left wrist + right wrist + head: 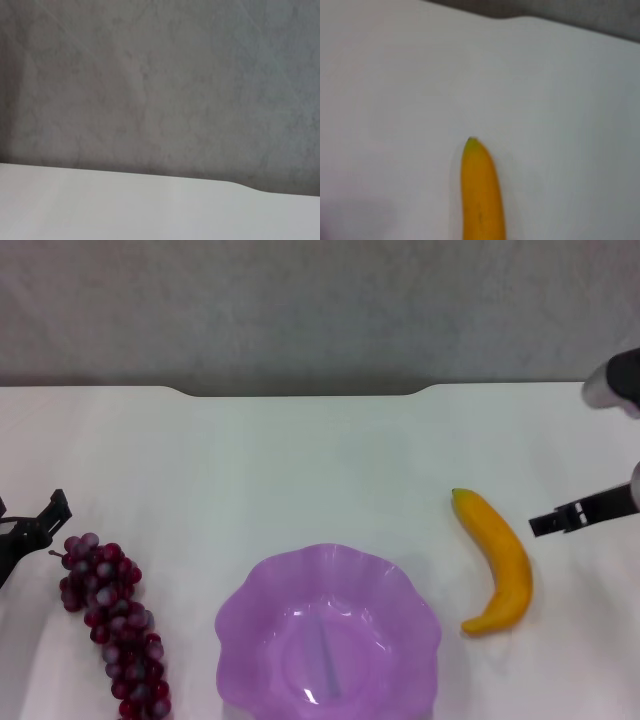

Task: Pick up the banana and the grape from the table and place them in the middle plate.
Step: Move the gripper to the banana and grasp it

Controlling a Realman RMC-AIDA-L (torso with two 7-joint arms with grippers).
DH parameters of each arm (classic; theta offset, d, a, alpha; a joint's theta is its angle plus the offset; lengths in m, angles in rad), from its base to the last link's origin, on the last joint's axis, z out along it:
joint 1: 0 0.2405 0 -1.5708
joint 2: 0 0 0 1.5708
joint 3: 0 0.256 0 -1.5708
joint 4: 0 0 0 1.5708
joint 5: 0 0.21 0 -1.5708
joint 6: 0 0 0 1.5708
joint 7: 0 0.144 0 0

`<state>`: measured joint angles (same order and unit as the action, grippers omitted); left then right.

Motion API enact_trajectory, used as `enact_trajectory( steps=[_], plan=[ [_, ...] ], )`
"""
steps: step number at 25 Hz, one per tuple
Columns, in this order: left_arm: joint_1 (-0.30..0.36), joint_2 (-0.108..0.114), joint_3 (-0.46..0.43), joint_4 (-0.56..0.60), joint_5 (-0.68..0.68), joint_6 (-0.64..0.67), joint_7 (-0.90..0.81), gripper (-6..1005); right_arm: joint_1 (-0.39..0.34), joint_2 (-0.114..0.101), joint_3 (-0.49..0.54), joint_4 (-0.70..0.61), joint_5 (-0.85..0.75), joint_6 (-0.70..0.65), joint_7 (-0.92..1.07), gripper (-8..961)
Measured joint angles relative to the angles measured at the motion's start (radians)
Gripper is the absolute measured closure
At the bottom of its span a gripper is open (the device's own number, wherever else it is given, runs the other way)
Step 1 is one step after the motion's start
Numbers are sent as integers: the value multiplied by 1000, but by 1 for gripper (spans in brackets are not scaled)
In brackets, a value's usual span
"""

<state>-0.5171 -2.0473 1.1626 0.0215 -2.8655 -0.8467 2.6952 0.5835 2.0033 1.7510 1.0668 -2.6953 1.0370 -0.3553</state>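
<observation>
The banana (500, 562) lies on the white table (320, 460) at the right, its greenish tip pointing to the far side. The right wrist view shows that tip end (479, 190) close up. The grape bunch (112, 620) lies at the left front. The purple scalloped plate (255, 625) stands empty between them at the front. My left gripper (30, 530) is raised at the left edge, just left of the grapes' far end. My right gripper (575, 512) is just right of the banana, apart from it.
The table's far edge has a notch (300, 392), with a grey wall behind it. The left wrist view shows only that wall and the table edge (150, 185).
</observation>
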Motion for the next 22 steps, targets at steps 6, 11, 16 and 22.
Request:
enact_trajectory(
  steps=[6, 11, 16, 22],
  plan=[
    [-1, -1, 0, 0, 0, -3, -1, 114, 25, 3, -68, -100, 33, -86, 2, 74],
    [-2, -1, 0, 0, 0, -3, -2, 114, 26, 2, -93, -148, 63, -153, -1, 73],
    [-4, -1, 2, 0, 0, -4, -2, 113, 16, 3, -127, -175, 94, -182, -5, 74],
    [-5, -2, 1, 0, 0, -4, 0, 113, 13, 4, -178, -189, 108, -215, -6, 74]
  ],
)
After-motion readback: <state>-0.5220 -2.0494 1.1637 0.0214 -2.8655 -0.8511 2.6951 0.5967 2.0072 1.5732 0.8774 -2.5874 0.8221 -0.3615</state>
